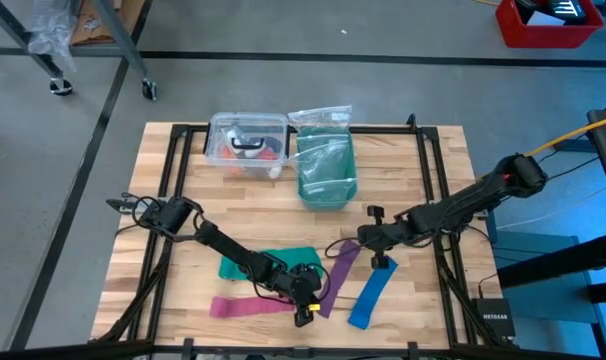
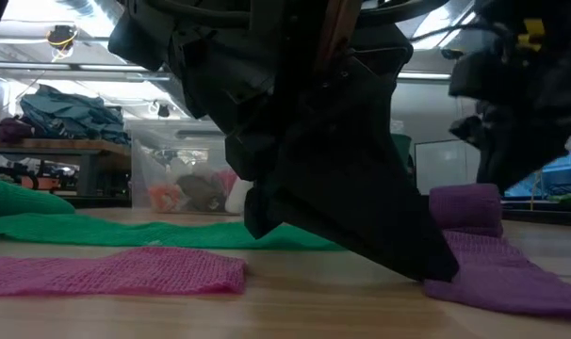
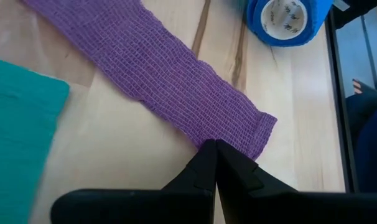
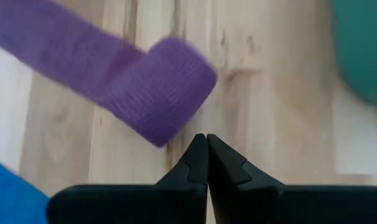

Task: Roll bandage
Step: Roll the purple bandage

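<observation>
The bandage [image 1: 335, 278] lay flat on the bench [image 1: 423, 180], its long axis running between both grippers: the loose end just ahead of the left gripper [image 3: 214, 149], the started roll just ahead of the right gripper [image 4: 206, 142]. Both grippers were pressed together, empty.

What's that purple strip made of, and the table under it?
The bandage looks like a soft, matte, loosely woven gauze: an open mesh of threads and a slightly frayed end show in the left wrist view. The table looks like pale wooden planks with a smooth finish, judging by grain lines and seams between boards.
</observation>
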Action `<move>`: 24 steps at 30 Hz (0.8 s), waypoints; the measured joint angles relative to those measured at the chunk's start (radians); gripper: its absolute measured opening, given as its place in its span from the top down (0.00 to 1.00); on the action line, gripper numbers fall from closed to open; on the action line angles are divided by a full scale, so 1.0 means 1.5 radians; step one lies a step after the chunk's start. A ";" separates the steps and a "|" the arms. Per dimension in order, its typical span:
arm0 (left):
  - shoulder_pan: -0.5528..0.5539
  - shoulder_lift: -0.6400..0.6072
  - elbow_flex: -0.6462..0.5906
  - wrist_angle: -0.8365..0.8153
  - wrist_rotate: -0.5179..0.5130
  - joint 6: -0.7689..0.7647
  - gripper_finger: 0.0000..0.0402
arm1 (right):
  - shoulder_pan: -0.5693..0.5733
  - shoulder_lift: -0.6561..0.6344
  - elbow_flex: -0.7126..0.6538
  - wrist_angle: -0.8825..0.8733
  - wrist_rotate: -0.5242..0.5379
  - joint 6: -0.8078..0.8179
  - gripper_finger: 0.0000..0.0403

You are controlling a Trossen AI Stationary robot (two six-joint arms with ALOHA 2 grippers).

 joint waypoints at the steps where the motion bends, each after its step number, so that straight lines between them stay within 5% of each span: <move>1: 0.000 0.000 0.000 0.002 0.000 0.000 1.00 | 0.000 0.011 0.000 0.013 -0.006 0.000 0.99; 14: -0.004 0.000 0.000 0.001 0.004 -0.012 1.00 | 0.002 0.047 0.000 0.210 -0.118 -0.017 0.99; 24: -0.010 0.000 0.001 0.000 0.007 -0.038 1.00 | 0.087 0.050 0.000 0.229 -0.161 0.023 0.99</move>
